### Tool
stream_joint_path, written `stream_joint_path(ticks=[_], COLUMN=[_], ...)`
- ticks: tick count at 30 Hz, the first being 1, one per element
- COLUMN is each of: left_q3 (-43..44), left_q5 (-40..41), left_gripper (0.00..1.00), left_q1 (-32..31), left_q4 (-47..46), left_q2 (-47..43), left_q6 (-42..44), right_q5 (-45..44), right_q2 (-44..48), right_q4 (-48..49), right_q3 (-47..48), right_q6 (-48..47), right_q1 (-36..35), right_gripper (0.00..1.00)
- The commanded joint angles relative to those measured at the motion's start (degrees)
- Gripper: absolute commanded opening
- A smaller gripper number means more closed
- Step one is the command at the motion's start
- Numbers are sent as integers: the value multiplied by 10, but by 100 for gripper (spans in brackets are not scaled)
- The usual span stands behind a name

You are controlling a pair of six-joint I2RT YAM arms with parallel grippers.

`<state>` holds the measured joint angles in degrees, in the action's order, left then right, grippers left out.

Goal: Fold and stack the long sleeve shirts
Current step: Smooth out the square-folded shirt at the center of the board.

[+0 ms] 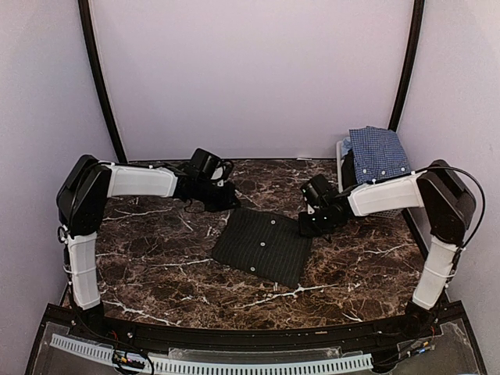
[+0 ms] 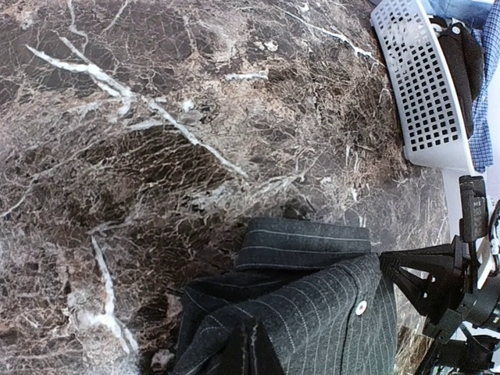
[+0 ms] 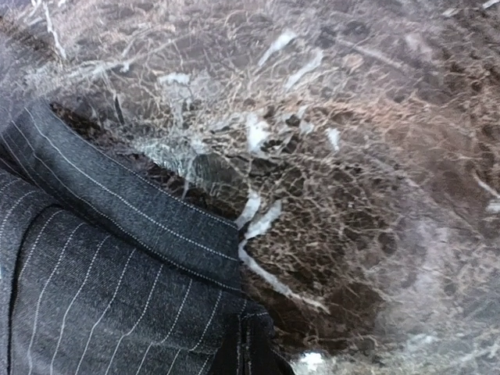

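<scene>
Because the dark brown marble-patterned table [image 1: 156, 258] gives flat folding room, the black pinstriped button-up shirt [image 1: 262, 246] lies folded square at its middle. At the table's far right corner, the white slatted plastic basket [image 2: 418, 86] keeps the blue-and-white checked shirt [image 1: 377, 152] waiting. The left gripper [image 1: 221, 198] and right gripper [image 1: 314, 224] sit low over the table's middle at that fold's far corners, I judge to square it. Both are clenched.

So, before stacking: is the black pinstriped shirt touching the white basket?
Apart. The left wrist view shows bare table between the black pinstriped shirt and the white basket.
</scene>
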<state>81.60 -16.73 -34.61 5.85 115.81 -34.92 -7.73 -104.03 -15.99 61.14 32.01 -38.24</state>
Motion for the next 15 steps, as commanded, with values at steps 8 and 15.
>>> stream_joint_path(ticks=[8,15], left_q3=[32,33], left_q5=[65,93], left_gripper=[0,0], left_q1=[1,10], left_q4=[50,62], left_q2=[0,-3], left_q6=[-12,-27], right_q5=[25,2], right_q2=[-98,-98], right_q4=[1,-58], right_q3=[125,229], right_q6=[-50,-78], right_q1=[3,3], right_gripper=[0,0])
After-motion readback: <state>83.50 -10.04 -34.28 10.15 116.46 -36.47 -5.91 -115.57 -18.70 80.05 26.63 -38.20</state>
